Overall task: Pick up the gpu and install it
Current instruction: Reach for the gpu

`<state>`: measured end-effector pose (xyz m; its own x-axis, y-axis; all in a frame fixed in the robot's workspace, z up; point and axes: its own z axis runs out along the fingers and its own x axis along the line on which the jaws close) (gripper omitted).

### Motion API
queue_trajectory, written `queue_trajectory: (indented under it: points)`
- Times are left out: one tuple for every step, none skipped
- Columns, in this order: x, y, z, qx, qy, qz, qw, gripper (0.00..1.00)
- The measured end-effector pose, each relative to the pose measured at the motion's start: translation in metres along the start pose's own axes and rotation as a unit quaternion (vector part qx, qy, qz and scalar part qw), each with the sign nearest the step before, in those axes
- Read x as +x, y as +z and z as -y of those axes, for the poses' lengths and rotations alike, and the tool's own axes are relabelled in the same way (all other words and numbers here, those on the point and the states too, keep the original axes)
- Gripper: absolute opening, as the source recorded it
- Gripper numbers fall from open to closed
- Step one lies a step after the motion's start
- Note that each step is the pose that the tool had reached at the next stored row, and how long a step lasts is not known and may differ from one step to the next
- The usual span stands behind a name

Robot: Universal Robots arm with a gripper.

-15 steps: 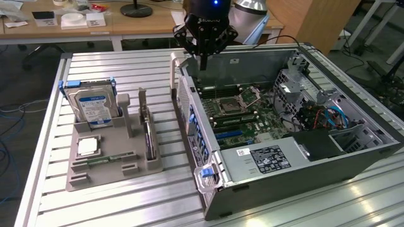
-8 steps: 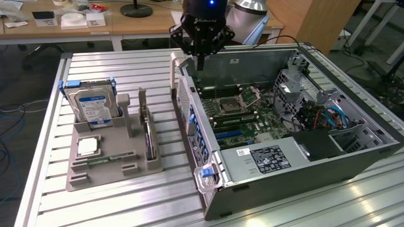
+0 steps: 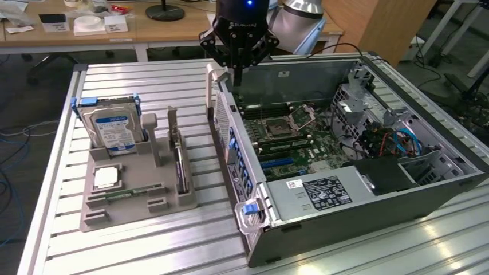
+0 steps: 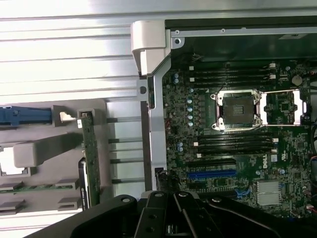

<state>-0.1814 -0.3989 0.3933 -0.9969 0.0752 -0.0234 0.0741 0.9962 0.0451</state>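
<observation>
The gpu (image 3: 180, 167) stands on its long edge in a slot of the grey holder tray (image 3: 114, 220), its pale metal bracket (image 3: 173, 123) at the far end. In the wrist view the gpu (image 4: 90, 148) shows as a thin green-edged card in the tray. My gripper (image 3: 237, 77) hangs shut and empty above the far corner of the open computer case (image 3: 344, 229), to the exterior view's right of the gpu and well apart from it. From the wrist, the gripper (image 4: 172, 201) sits over the motherboard's edge, close to the blue slot (image 4: 212, 174).
The tray also holds a hard drive (image 3: 112, 129) with a blue-white label, a square processor (image 3: 107, 176) and a narrow green memory stick (image 3: 134, 192). The case lies on its side on a slatted aluminium table (image 3: 137, 80). Its wall (image 3: 229, 149) rises between tray and motherboard (image 3: 294, 137).
</observation>
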Motion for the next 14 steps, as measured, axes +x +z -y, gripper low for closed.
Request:
queue_trajectory:
  points:
    - [0.001,0.0000,0.0001,0.0000,0.000,0.0000,1.0000,0.11]
    - [0.002,0.0000,0.0001,0.0000,0.000,0.0000,1.0000,0.11]
    - [0.003,-0.0001,0.0002,0.0000,0.000,0.0000,1.0000,0.11]
    - [0.004,-0.0001,0.0003,0.0000,0.000,-0.0001,1.0000,0.11]
    - [0.005,-0.0001,0.0003,0.0000,0.000,0.0000,1.0000,0.11]
    - [0.006,-0.0002,0.0004,0.0000,0.000,0.0000,1.0000,0.11]
    - [0.007,-0.0002,0.0005,0.0000,0.000,0.0000,1.0000,0.11]
    - [0.008,-0.0002,0.0006,0.0000,0.000,0.0000,1.0000,0.11]
    - [0.009,-0.0003,0.0007,0.0000,0.000,0.0000,1.0000,0.11]
    - [0.010,-0.0003,0.0007,0.0000,0.000,0.0000,1.0000,0.11]
    - [0.011,-0.0003,0.0008,0.0000,0.000,0.0000,1.0000,0.11]
    - [0.012,-0.0004,0.0009,0.0000,0.000,-0.0001,1.0000,0.11]
    - [0.013,-0.0004,0.0010,0.0000,0.000,0.0000,1.0000,0.11]
    - [0.014,-0.0004,0.0010,0.0000,0.000,0.0000,1.0000,0.11]
